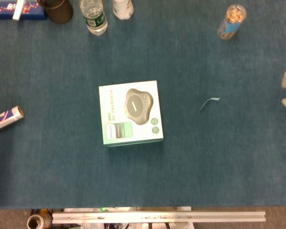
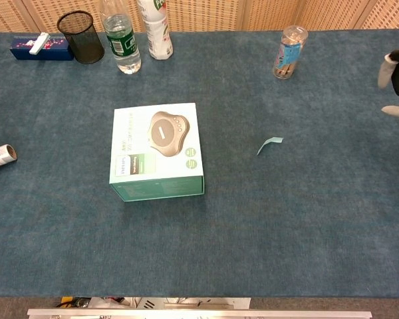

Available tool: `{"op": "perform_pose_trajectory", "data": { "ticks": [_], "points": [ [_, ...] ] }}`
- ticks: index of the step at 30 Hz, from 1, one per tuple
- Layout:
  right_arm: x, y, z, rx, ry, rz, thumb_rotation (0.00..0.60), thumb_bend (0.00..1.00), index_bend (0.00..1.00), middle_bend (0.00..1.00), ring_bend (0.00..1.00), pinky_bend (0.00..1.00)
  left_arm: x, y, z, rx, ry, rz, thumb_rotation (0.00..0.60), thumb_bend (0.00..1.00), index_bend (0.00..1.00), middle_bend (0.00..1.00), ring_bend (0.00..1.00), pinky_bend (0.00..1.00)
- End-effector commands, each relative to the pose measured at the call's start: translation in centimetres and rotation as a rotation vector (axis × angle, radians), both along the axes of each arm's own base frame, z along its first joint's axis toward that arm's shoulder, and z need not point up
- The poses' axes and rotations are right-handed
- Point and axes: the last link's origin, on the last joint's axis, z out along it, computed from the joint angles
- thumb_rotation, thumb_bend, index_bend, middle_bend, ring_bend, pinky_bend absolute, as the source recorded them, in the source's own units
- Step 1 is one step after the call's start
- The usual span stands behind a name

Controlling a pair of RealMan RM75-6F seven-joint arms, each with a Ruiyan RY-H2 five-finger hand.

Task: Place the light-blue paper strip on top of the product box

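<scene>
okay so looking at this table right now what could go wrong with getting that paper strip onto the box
The strip is small, thin and curled on the cloth, so fingers may push it instead of pinching it. Only the right hand's fingertips show at the edge, so its approach is hard to judge. The light strip could also slide off the box.

- I work at a staged test bench: blue felt-covered table [image 2: 306,226] and an aluminium rail [image 1: 157,217] at my edge.
- Office-like props line the far side: mesh pen cup [image 2: 80,36], water bottle [image 2: 120,36].
- A woven panel wall [image 2: 279,13] stands behind.
</scene>
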Motion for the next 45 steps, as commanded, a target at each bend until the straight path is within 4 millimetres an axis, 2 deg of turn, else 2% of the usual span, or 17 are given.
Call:
{"op": "perform_pose_trajectory", "data": {
  "ticks": [1,4,6,10,19,33,45],
  "points": [
    [1.5,-2.4,-1.7,0.068,0.033,0.028,0.600,0.16,0.52,0.89,0.94,0.99,-0.1,-0.2,0.1,0.001,-0.001,0.005,0.600,0.21,0.19,0.31,0.30,0.28],
    [2.3,-3.8,-3.1,0.115,0.045,0.037,0.600,0.16,0.52,0.95,1.00,1.00,-0.2,-0.3,0.2,0.003,-0.003,0.010,0.600,0.21,0.19,0.31,0.30,0.28],
    [2.6,-4.2,-3.8,0.132,0.052,0.042,0.600,0.16,0.52,0.97,1.00,1.00,-0.2,-0.3,0.2,0.004,-0.004,0.011,0.600,0.21,0.19,0.31,0.30,0.28],
    [3.4,-5.3,-6.4,0.201,0.094,0.062,0.600,0.16,0.52,0.99,1.00,1.00,-0.3,-0.4,0.1,0.003,-0.005,0.016,0.600,0.21,0.19,0.31,0.30,0.28],
    [4.5,-6.1,-10.0,0.281,0.130,0.068,0.600,0.16,0.52,1.00,1.00,1.00,-0.5,-0.4,-0.1,-0.002,-0.010,0.016,0.600,0.21,0.19,0.31,0.30,0.28],
    [4.9,-6.4,-13.3,0.327,0.156,0.053,0.600,0.16,0.55,1.00,1.00,1.00,-0.7,-0.6,-0.3,-0.006,-0.018,0.020,0.600,0.21,0.19,0.31,0.30,0.28],
    [5.4,-7.1,-14.9,0.341,0.177,0.048,0.600,0.21,0.56,1.00,1.00,1.00,-1.0,-0.7,-0.4,-0.005,-0.021,0.028,0.600,0.21,0.19,0.31,0.30,0.28]
  ]
}}
